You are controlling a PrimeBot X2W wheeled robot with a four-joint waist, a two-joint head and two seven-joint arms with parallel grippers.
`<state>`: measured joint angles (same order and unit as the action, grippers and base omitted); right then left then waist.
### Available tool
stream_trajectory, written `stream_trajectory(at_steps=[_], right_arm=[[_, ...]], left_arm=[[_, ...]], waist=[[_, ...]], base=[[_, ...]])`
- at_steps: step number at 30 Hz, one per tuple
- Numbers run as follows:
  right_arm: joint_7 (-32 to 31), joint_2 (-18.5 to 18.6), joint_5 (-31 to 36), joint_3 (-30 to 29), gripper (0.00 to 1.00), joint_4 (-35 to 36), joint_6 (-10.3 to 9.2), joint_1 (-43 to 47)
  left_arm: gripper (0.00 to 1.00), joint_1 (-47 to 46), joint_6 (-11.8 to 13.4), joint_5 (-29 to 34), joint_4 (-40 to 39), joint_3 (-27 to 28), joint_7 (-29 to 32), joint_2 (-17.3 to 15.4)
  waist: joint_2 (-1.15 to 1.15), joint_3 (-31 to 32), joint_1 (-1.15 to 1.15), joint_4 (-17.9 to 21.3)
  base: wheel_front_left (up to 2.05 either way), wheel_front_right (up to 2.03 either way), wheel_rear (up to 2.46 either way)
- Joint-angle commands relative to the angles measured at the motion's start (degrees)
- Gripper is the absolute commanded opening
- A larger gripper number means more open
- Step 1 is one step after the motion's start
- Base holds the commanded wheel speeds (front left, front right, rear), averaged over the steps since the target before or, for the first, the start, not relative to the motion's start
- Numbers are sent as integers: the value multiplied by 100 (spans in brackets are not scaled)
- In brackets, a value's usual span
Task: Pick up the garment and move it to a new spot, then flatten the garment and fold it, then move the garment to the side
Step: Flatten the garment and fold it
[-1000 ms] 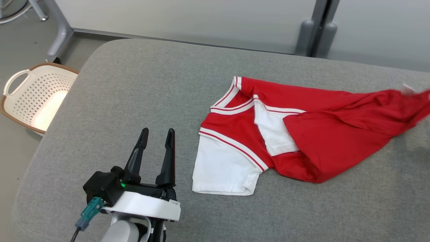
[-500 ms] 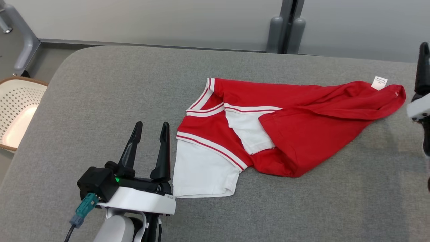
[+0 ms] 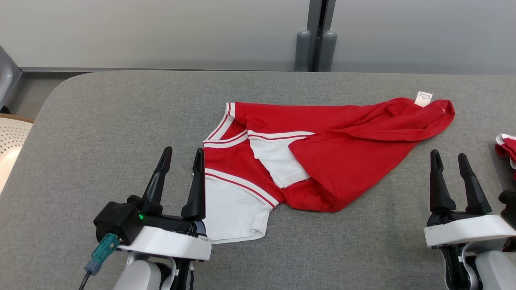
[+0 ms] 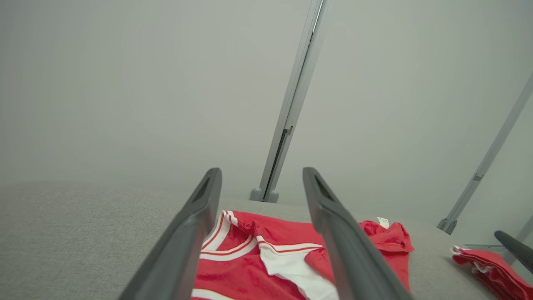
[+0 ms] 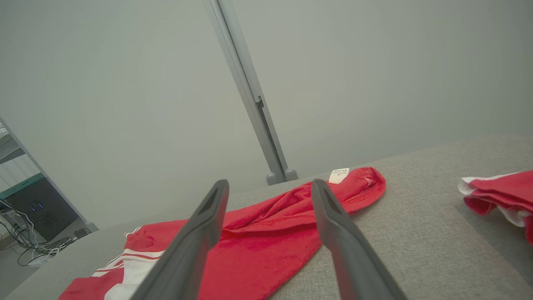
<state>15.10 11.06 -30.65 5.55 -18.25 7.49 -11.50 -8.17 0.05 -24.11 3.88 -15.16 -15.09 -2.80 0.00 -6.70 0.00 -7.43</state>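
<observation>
Both grippers empty over the grey padded table (image 3: 121,121), with the red-and-white garment (image 3: 322,161) lying rumpled between them.

Nearest, the left gripper (image 3: 183,151) has its fingers spread with nothing between them; its inner finger overlaps the garment's white sleeve (image 3: 234,209) in the head view, contact unclear. The right gripper (image 3: 447,155) is likewise spread and empty, apart from the cloth. The garment lies mid-table, not flat, its red body doubled over itself and a white tag (image 3: 423,98) at its far right corner. A second red-and-white piece (image 3: 507,147) sits at the table's right edge, near the right gripper. A perforated basket (image 3: 10,137) is off the left edge. Beyond are pale wall panels and a grey post (image 3: 316,40).
</observation>
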Motion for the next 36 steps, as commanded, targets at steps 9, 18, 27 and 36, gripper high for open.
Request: stream_trajectory(at_steps=[9, 18, 27, 36], right_arm=[[-246, 42, 529, 380, 100, 187, 1, -200], [-1442, 164, 1015, 1157, 100, -638, 2, -1140], [-1948, 515, 757, 1658, 100, -1399, 1, -1855], [-1892, 607, 792, 1715, 100, -2217, 1, -2270]], left_arm=[[100, -55, -28, -53, 59, -112, -9, -24], [100, -205, 59, -224, 36, -387, -9, -22], [100, -315, 149, -419, -1, -638, -9, -21], [100, -311, 208, -486, -20, -790, -9, -20]], waist=[[0, -124, 0, -128], [0, -473, 0, -715], [0, -767, 0, -1287], [0, -833, 0, -1580]], base=[[0, 0, 0], [0, 0, 0], [0, 0, 0], [0, 0, 0]])
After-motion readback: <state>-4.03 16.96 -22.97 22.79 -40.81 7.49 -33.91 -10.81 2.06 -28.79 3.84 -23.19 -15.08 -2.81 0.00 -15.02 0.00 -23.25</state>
